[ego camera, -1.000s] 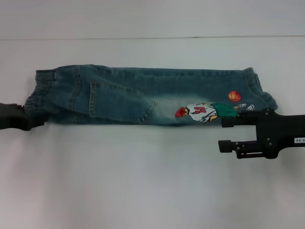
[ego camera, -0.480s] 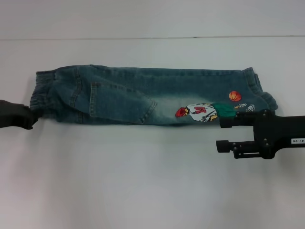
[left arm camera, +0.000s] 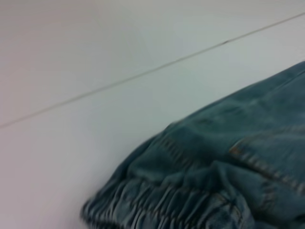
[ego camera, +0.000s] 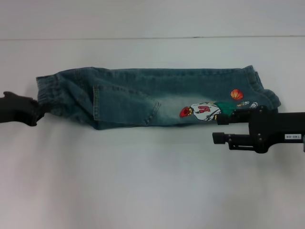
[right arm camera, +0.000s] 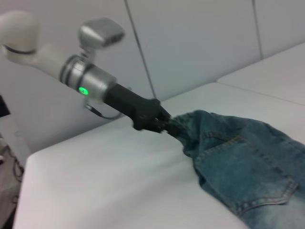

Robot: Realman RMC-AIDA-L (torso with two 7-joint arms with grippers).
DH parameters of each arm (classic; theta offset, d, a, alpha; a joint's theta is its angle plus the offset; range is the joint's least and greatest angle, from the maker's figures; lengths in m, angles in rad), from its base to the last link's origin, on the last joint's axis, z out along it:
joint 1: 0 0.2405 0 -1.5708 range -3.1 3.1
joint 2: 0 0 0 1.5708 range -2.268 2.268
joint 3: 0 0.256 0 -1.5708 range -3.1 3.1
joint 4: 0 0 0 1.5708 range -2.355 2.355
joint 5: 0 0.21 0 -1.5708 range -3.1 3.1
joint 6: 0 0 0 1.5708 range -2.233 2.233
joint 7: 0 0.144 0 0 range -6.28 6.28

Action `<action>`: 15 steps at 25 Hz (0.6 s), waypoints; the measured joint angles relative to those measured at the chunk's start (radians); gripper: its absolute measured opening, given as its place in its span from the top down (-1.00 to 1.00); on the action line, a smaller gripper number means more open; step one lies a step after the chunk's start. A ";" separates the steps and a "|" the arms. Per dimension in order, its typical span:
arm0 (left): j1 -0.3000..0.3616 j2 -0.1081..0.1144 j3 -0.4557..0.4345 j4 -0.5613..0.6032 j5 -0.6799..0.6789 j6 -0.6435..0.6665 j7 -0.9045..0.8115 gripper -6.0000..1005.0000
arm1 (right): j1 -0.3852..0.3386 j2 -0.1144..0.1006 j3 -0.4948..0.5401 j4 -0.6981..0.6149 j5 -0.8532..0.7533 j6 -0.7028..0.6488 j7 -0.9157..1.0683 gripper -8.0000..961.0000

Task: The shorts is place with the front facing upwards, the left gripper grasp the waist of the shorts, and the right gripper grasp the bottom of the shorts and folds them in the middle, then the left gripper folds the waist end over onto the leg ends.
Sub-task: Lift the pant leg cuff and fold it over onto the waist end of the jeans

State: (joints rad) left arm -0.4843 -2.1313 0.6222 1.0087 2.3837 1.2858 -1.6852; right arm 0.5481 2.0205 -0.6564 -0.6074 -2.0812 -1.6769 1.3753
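The blue denim shorts point(ego camera: 143, 93) lie folded lengthwise across the table, with the pocket and the cartoon print point(ego camera: 202, 111) facing up. The gathered waist point(ego camera: 50, 90) is at the left, and my left gripper point(ego camera: 35, 109) is shut on its near corner, pulling it up a little. The right wrist view shows the same: left gripper point(right arm camera: 164, 125) clamped on the bunched waistband. The leg ends point(ego camera: 264, 90) lie at the right. My right gripper point(ego camera: 220, 128) stands open at the near edge by the print, one finger over the denim. The left wrist view shows the waist point(left arm camera: 157, 205) at the bottom.
The white table point(ego camera: 143, 181) stretches wide in front of the shorts. Its back edge meets another white table top. The left arm's silver wrist point(right arm camera: 90, 81) with a green light reaches in from the table's left end.
The left gripper has drawn the waist corner inward and up, and the whole garment has shifted slightly right. The right gripper has slid a little to the left along the near edge.
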 joint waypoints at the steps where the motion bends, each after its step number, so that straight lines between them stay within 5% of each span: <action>1: 0.001 0.000 0.000 0.015 -0.014 0.026 0.000 0.91 | 0.000 0.004 0.000 0.000 0.000 0.013 -0.001 -0.33; 4: -0.004 0.005 0.002 0.053 -0.044 0.089 0.000 0.91 | 0.003 0.018 -0.014 0.000 -0.002 0.043 -0.022 -0.31; 15: -0.075 0.037 -0.004 0.142 -0.174 0.288 -0.014 0.91 | 0.006 0.062 0.015 0.096 0.135 0.208 -0.125 0.68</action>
State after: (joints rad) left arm -0.5588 -2.0944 0.6182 1.1503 2.2097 1.5738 -1.6989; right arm 0.5546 2.0827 -0.6415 -0.5117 -1.9460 -1.4685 1.2506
